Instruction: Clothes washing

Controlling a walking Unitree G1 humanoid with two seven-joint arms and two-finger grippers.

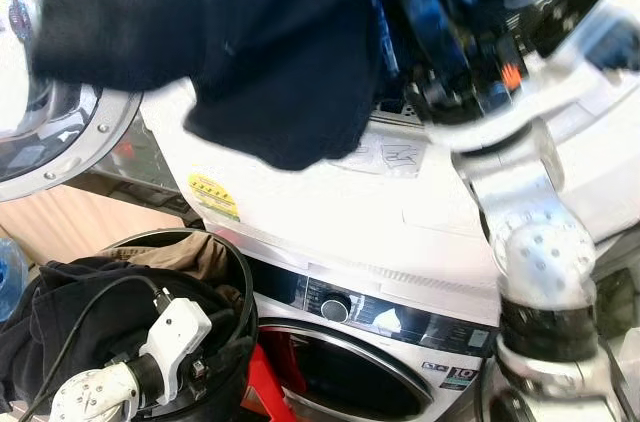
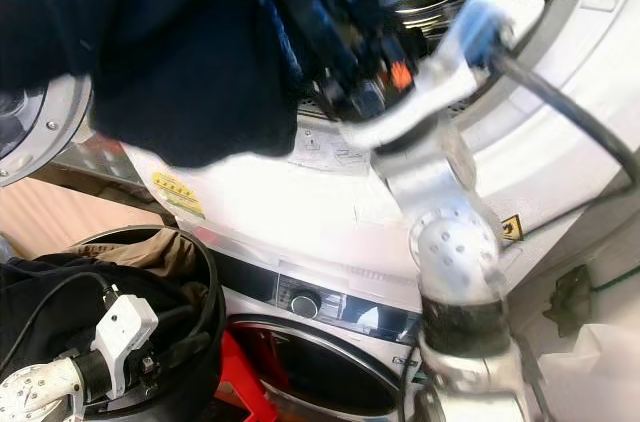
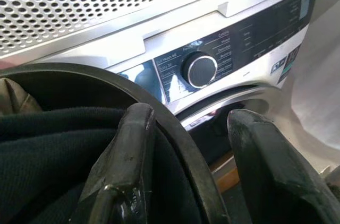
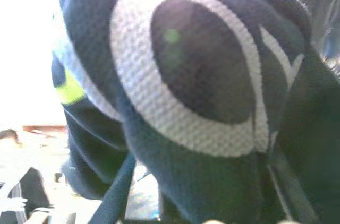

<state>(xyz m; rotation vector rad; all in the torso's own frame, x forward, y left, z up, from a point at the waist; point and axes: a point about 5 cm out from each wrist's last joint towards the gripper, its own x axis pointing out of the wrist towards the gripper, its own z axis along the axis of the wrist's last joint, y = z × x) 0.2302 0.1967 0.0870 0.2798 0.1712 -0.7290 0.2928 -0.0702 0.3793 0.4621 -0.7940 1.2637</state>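
Stacked white machines fill the background, so it's a laundry corner. Nearest, lower left of the frame, the left gripper (image 3: pixel 186 165) sits with its two black fingers spread apart, straddling the rim of a round black laundry basket (image 1: pixel 238 287) stuffed with dark clothes (image 1: pixel 70 312). Behind that, bottom centre, the washing machine (image 1: pixel 400 327) has a glossy panel and shiny round knob. Up top, a big dark garment (image 1: pixel 250 52) with a neon yellow band hangs blurred from the right gripper (image 2: pixel 335 37), which is clamping it. Garment's knit mesh has white oval trim.
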